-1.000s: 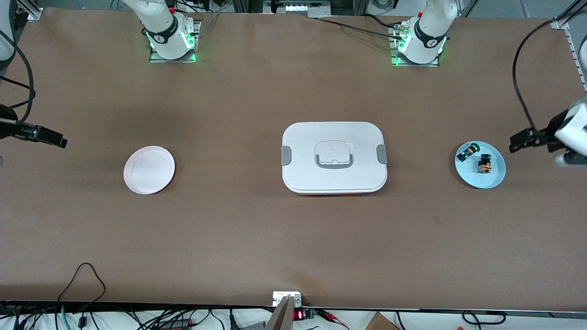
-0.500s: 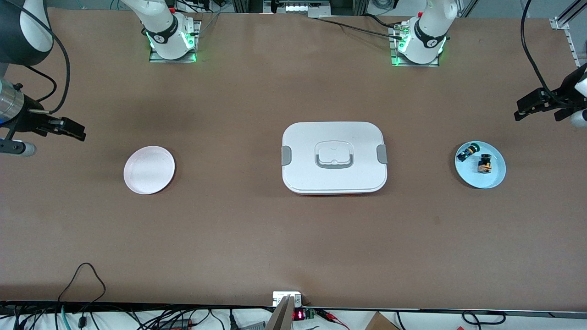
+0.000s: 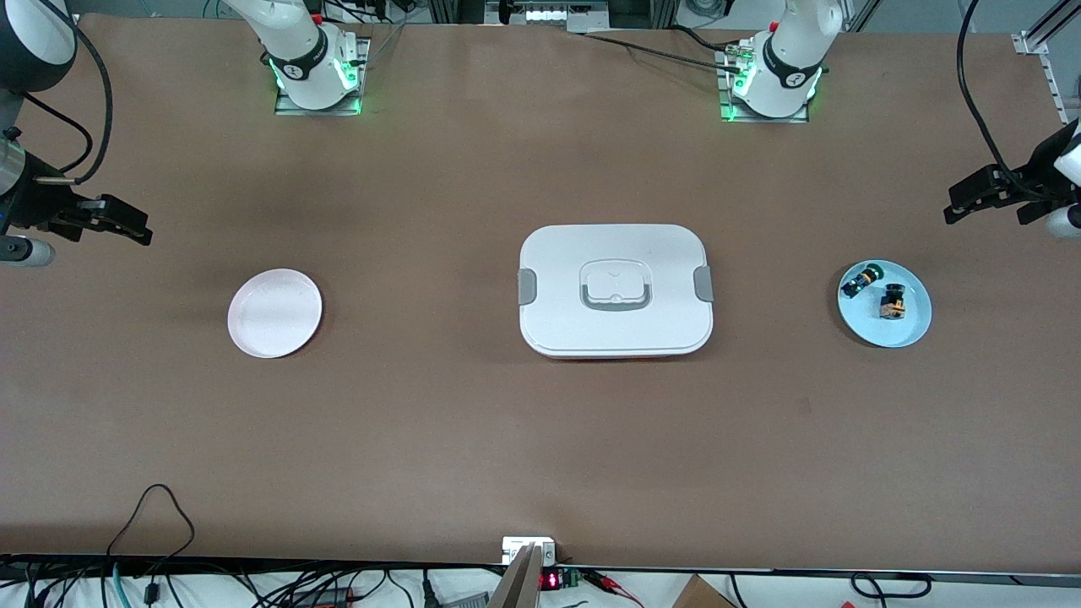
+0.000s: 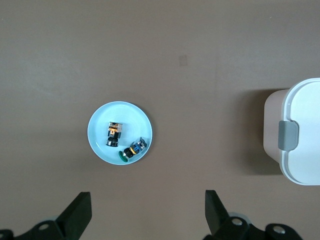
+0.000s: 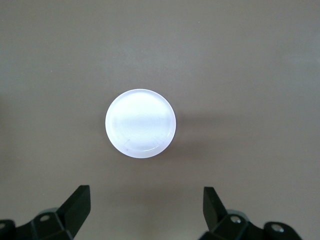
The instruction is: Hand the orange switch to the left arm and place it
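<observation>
The orange switch [image 3: 891, 305] lies on a light blue plate [image 3: 910, 326] toward the left arm's end of the table, beside a small black switch with green and blue parts [image 3: 861, 279]. In the left wrist view the orange switch [image 4: 114, 135] lies on the plate [image 4: 127, 116]. My left gripper [image 3: 956, 204] hangs open and empty over bare table beside that plate; its wrist view shows it [image 4: 147, 200] wide open. My right gripper [image 3: 139, 228] hangs open and empty over bare table at the right arm's end, also seen in its wrist view [image 5: 145, 194].
The white box [image 3: 615, 290] with grey clasps stands at the table's middle, between the two plates; its end shows in the left wrist view [image 4: 302, 130]. An empty white plate [image 3: 274, 312] lies toward the right arm's end, also in the right wrist view [image 5: 140, 123].
Both grippers have shifted over the table since a second ago, up the front view, and the right one also toward the middle. They have barely moved in the last half second. Nothing on the table moved.
</observation>
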`<control>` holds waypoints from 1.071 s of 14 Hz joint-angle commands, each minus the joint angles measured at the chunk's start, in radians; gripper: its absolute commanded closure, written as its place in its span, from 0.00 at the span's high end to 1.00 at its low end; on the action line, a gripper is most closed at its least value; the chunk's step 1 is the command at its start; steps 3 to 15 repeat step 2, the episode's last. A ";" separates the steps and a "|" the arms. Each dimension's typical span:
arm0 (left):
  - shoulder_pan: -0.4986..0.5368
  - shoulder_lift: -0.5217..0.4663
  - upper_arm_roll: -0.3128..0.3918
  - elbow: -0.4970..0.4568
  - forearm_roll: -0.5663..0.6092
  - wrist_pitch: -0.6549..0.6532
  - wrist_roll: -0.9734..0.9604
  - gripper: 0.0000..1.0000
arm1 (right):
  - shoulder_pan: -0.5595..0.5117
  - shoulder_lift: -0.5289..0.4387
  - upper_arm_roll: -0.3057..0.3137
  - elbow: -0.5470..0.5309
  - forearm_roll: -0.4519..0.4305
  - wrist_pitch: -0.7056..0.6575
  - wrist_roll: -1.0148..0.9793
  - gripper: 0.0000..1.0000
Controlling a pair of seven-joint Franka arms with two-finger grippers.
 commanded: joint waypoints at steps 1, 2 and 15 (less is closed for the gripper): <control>-0.006 0.002 0.008 0.021 -0.019 -0.018 0.008 1.00 | -0.003 -0.007 0.000 0.013 0.020 -0.034 -0.011 1.00; -0.006 0.002 0.008 0.021 -0.017 -0.018 0.008 1.00 | -0.005 0.002 -0.001 0.030 0.023 -0.033 -0.009 1.00; -0.006 0.002 0.008 0.021 -0.017 -0.018 0.008 1.00 | -0.005 0.002 -0.001 0.030 0.023 -0.033 -0.009 1.00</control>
